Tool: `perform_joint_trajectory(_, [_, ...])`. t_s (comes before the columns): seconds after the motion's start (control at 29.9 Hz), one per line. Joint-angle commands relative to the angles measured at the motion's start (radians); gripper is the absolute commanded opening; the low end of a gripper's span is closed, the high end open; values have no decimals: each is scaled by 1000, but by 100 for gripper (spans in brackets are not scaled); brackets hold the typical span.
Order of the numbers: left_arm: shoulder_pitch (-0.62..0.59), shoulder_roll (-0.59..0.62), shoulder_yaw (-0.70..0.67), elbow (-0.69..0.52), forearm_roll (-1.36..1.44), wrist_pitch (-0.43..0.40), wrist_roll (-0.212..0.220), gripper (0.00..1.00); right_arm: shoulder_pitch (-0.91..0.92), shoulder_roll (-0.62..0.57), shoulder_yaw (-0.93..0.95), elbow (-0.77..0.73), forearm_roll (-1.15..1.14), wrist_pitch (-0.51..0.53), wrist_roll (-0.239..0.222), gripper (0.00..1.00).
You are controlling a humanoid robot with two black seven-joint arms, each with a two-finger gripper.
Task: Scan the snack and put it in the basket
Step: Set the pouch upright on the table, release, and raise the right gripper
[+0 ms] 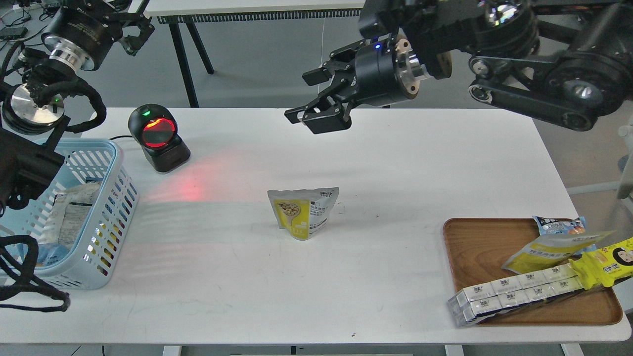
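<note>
Head view is showing me the snack (304, 212) standing up in the middle of the white bench (376, 163), with nothing touching it. My right tool (309, 101) is hanging above the far side of the bench, its fingers spread apart and holding nothing. My left tool (132, 34) is sitting high at the far left; I cannot tell its state. The basket (106, 198) is waiting at the left, near the glowing red scanner (157, 136).
</note>
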Motion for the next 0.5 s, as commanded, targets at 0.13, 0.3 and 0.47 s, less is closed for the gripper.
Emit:
perform_joint_trajectory(0.13, [-91,109,78,-106,256,0,11,99,-274,-121,273,-18,304,-11,0,98])
perform_joint_trajectory(0.3, [-106,176,76,-270,471,0,6,99,-428,-154,423,-43,460,-12,0,99])
perform_joint_trajectory(0.47, [-114,257,76,-509,658,0,11,99,-534,-166,514,-173,759,20,0,99])
